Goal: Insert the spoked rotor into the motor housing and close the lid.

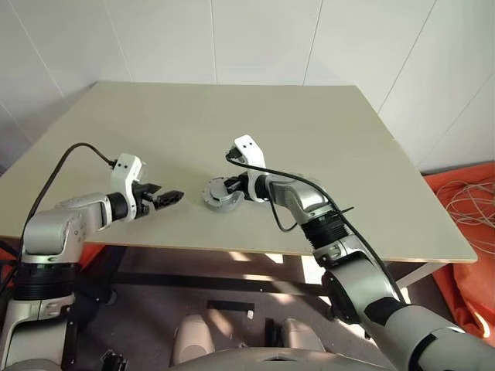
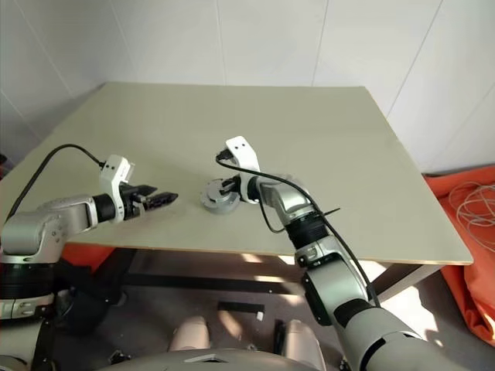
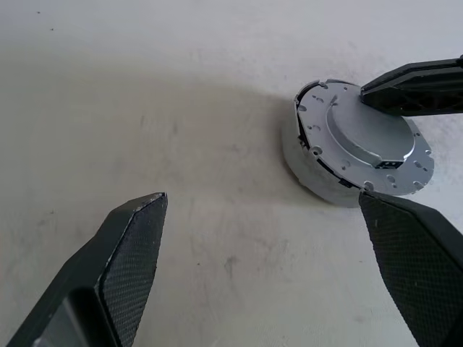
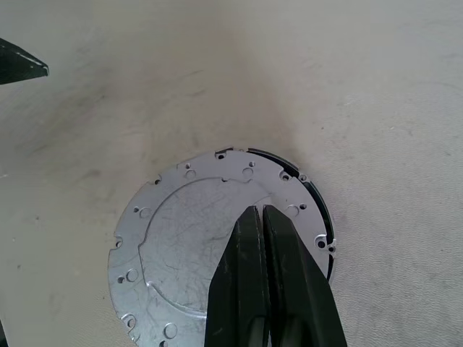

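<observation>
Near the table's (image 1: 371, 170) front edge, the left gripper (image 1: 172, 198) hovers with fingers spread wide and empty, well apart from the motor housing (image 3: 312, 173) at mid-table, whose lid (image 4: 181, 242) sits on top slightly askew under the closed, empty fingertips of the right gripper (image 4: 259, 211).

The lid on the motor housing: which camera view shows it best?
The right wrist view: the lid faces the camera, holes and raised centre plain, though the shut right end effector covers part. The left wrist view shows it slanted, with a black gap at the rim. The eye views show it small, half hidden.
</observation>
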You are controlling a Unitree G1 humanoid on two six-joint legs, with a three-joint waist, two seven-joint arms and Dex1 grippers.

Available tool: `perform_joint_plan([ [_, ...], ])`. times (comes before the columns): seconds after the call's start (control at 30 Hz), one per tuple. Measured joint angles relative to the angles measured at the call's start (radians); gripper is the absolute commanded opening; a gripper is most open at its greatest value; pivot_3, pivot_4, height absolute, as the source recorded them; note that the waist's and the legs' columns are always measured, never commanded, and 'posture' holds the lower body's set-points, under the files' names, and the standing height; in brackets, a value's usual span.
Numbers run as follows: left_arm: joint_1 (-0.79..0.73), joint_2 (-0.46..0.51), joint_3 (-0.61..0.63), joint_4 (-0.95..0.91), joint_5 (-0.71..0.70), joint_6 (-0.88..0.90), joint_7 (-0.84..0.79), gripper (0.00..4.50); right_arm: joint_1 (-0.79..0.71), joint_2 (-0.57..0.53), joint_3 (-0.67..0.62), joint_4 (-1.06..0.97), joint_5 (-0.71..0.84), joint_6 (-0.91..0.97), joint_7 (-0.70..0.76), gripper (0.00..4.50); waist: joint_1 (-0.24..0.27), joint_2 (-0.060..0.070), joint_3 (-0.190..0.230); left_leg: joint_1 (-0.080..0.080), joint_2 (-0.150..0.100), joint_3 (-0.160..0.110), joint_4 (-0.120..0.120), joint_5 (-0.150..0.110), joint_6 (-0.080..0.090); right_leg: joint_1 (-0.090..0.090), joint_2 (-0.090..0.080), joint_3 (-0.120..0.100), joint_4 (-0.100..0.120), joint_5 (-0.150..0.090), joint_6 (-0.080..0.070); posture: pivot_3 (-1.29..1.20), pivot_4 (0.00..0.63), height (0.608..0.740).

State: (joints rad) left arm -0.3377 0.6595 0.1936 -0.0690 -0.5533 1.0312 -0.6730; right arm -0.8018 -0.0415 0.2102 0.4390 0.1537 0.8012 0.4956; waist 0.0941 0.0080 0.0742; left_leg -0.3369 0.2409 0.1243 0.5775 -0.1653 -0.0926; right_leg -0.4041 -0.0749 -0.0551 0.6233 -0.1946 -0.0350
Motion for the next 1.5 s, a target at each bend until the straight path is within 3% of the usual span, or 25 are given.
perform_joint_plan([
  [0.33,0.023,0.067,0.035,0.023,-0.051,0.042,-0.056,4.5,0.048,-0.02,0.0,0.016,0.003,-0.133,0.08,0.05,0.0,-0.001,-0.001,0.003,0.0,-0.001,-0.001,0.0,0.001,0.003,0.0,-0.001,-0.003,0.0,0.001,0.0,0.0,0.74],
  [0.63,0.022,0.066,0.037,0.025,-0.067,0.048,-0.061,4.5,0.074,-0.072,-0.055,-0.077,0.077,-0.14,0.204,0.05,0.001,-0.002,-0.001,0.002,0.0,-0.001,-0.002,0.0,0.001,0.002,0.0,-0.001,-0.003,0.0,0.0,0.0,0.0,0.74],
  [0.83,-0.014,0.048,0.079,0.011,-0.153,0.107,-0.06,4.5,0.075,-0.078,-0.067,-0.078,0.085,-0.147,0.217,0.05,0.0,-0.002,-0.001,0.0,0.0,-0.001,-0.002,-0.001,0.001,0.0,0.0,-0.001,-0.001,0.0,0.0,0.0,0.0,0.74],
  [1.0,-0.017,0.048,0.096,-0.008,-0.194,0.132,-0.056,4.5,0.12,-0.12,-0.088,-0.174,0.164,-0.149,0.321,0.05,0.002,-0.002,-0.001,-0.001,-0.001,-0.001,-0.002,-0.002,0.002,0.0,0.0,-0.001,-0.002,0.0,0.0,0.0,0.0,0.74],
  [1.1,-0.014,0.049,0.104,-0.021,-0.21,0.149,-0.049,4.5,0.148,-0.153,-0.103,-0.208,0.204,-0.143,0.367,0.64,0.002,-0.002,-0.001,-0.001,-0.001,-0.001,-0.002,-0.002,0.002,0.0,0.0,-0.001,-0.003,0.0,0.0,0.0,0.0,0.74],
  [1.3,-0.015,0.054,0.112,-0.026,-0.222,0.16,-0.039,4.5,0.195,-0.162,-0.075,-0.274,0.241,-0.141,0.431,2.59,-0.001,-0.002,-0.001,0.0,0.0,-0.001,-0.002,-0.002,0.002,0.0,0.0,-0.001,-0.003,0.0,0.0,0.0,0.0,0.74],
  [1.5,-0.018,0.053,0.112,-0.028,-0.233,0.169,-0.026,4.5,0.193,-0.11,-0.015,-0.134,0.178,-0.218,0.41,2.59,0.002,-0.002,-0.001,0.0,-0.001,-0.001,-0.002,-0.002,0.002,0.001,0.0,-0.001,-0.004,0.0,0.0,0.0,0.0,0.74],
])
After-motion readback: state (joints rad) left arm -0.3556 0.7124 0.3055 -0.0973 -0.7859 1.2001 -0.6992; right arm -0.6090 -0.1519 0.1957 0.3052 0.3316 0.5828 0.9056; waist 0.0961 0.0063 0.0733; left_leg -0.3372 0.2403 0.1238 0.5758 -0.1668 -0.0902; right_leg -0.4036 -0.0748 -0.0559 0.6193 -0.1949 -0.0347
